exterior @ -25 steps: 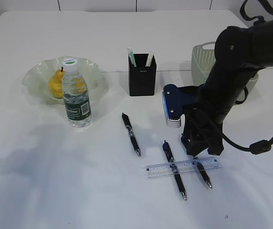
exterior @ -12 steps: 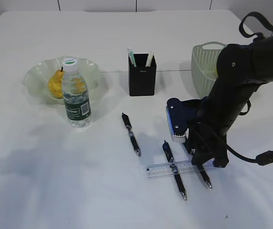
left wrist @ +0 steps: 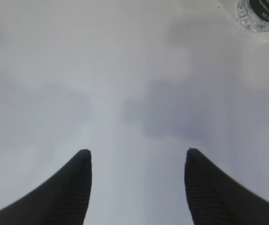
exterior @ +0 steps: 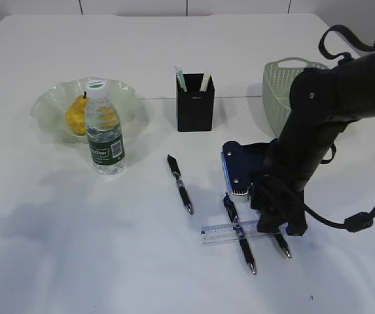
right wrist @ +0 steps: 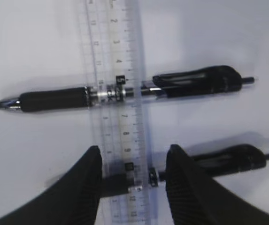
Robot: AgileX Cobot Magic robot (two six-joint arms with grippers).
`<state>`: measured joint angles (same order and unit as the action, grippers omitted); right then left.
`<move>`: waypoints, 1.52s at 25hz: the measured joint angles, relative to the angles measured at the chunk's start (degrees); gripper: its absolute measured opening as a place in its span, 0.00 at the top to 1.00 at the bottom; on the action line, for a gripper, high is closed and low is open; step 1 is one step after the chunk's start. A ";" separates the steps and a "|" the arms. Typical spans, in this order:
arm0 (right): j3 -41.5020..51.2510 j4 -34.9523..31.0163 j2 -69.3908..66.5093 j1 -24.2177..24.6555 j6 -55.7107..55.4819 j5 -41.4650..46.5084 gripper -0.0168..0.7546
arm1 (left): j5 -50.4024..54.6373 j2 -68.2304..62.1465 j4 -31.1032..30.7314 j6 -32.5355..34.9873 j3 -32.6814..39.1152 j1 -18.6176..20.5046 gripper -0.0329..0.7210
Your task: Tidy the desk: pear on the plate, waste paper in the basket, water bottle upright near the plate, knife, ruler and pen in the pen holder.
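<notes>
Exterior view: The white table (exterior: 174,275) carries a translucent pale-green ruffled plate (exterior: 46,108) at far left, with a yellow pear (exterior: 76,116) lying in it. A clear plastic water bottle with a green label and white cap (exterior: 104,131) stands upright just in front of the plate. A black square pen holder (exterior: 195,104) stands at far centre with pale items protruding from it. A pale-green perforated plastic basket (exterior: 280,88) stands at far right, partly hidden by the black right arm (exterior: 318,124). One black retractable pen (exterior: 180,184) lies alone near the centre. A clear plastic ruler (exterior: 230,232) lies across two further black pens (exterior: 243,242) at near right. The right gripper (exterior: 275,222) is lowered onto the right end of the ruler.

Left wrist view: The left gripper (left wrist: 138,164) hangs over bare table with its jaws spread wide and nothing between them. The base of the water bottle shows at the top right corner.

Right wrist view: The right gripper (right wrist: 132,171) straddles the ruler (right wrist: 120,108), one finger (right wrist: 85,183) at each long edge, jaws about half open. Whether the fingers press the ruler cannot be told. The ruler lies over both pens; the farther pen (right wrist: 125,91) is fully visible, the nearer pen (right wrist: 219,161) passes under the fingers.
</notes>
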<state>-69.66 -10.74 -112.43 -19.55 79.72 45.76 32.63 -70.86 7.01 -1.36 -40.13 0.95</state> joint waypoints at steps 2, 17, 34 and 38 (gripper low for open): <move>0.00 0.11 -0.36 -0.89 0.00 -0.39 0.54 | -0.05 0.00 -0.10 0.00 0.00 0.00 0.37; 0.00 1.13 -1.60 -2.13 0.00 -1.59 0.54 | -0.27 0.00 -0.64 0.00 0.00 0.00 0.37; 0.00 1.40 -1.11 -2.13 -0.21 0.30 0.46 | -0.39 -0.65 -0.64 0.00 0.00 0.00 0.37; 0.00 1.50 -1.11 -2.13 -0.21 0.30 0.46 | -0.39 -0.65 -0.64 0.00 0.00 0.00 0.37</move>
<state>-69.66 -9.24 -113.54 -21.68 79.51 46.06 32.23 -71.51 6.37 -1.36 -40.13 0.95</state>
